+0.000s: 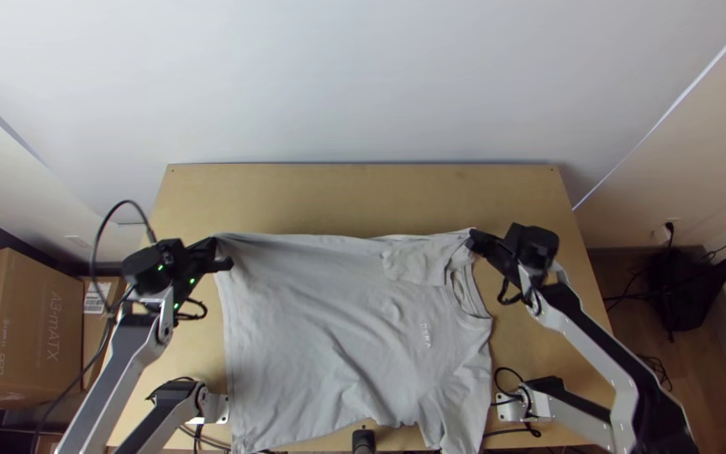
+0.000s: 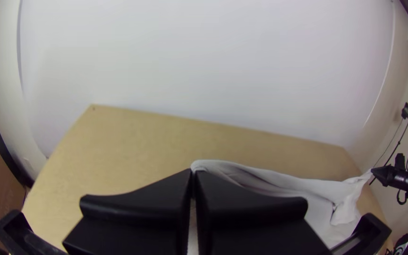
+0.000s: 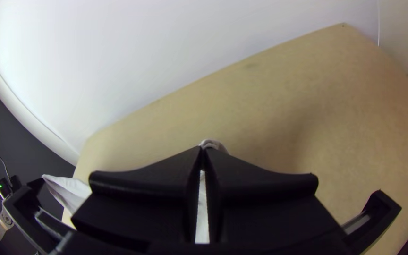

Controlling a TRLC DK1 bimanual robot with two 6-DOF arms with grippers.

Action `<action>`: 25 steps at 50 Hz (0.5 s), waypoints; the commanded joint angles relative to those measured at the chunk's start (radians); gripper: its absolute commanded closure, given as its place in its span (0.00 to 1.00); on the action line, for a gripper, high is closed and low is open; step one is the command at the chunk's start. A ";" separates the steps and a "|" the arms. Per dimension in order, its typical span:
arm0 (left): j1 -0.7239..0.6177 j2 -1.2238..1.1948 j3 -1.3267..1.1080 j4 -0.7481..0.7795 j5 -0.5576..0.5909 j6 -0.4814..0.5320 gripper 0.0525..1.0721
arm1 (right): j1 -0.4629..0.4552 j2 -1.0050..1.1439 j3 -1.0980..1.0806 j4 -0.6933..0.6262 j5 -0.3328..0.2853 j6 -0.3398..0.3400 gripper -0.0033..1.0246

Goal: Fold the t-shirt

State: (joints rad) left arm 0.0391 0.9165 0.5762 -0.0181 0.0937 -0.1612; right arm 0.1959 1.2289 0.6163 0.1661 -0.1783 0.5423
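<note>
In the top view my left gripper (image 1: 218,256) is at the upper left corner of the grey t-shirt (image 1: 321,328), and my right gripper (image 1: 472,241) is at its upper right, near the collar. The shirt lies sideways, collar to the right, its far edge stretched between both grippers and a sleeve folded over near the right one. The left wrist view has the left gripper (image 2: 193,177) shut on the shirt's pale edge (image 2: 279,182). In the right wrist view the right gripper (image 3: 203,153) is shut on a bunched bit of cloth (image 3: 213,144).
The wooden table (image 1: 355,193) shows bare beyond the shirt's far edge, with a pale wall behind it. Cardboard boxes (image 1: 23,328) stand on the left. A black bag (image 1: 686,286) and cables are on the floor at the right.
</note>
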 commanded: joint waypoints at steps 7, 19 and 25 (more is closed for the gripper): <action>-0.002 0.430 0.155 0.159 -0.002 0.020 0.98 | -0.044 0.353 0.237 0.105 0.000 0.005 0.98; -0.002 0.765 0.429 0.188 -0.002 0.037 0.97 | -0.078 0.632 0.487 0.113 0.000 -0.035 0.98; -0.002 0.884 0.547 0.191 -0.003 0.038 0.97 | -0.085 0.735 0.589 0.113 0.002 -0.054 0.98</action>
State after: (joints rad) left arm 0.0380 1.7172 1.0328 0.1516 0.0940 -0.1375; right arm 0.1276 1.8877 1.1259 0.2543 -0.1837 0.5148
